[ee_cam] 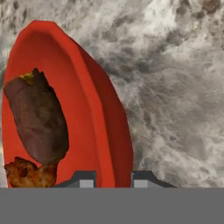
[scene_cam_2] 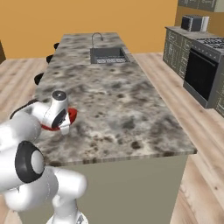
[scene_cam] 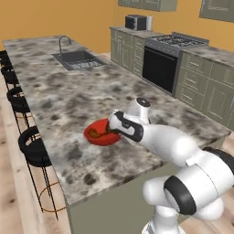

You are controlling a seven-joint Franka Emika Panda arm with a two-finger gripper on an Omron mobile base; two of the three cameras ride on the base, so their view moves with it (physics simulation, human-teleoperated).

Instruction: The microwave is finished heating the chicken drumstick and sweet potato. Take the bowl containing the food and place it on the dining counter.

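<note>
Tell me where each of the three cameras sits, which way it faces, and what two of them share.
Left base view: behind the arm to its left, looking forward and down over the dining counter; the white arm rises from lower right to the bowl.
Right base view: behind the arm to its right, facing along the same counter toward the sink; the arm rises from lower left.
Hand view: on the hand, looking along the gripper, shut on the bowl's rim, food inside.
Both base views share counter, sink, oven and bowl.
</note>
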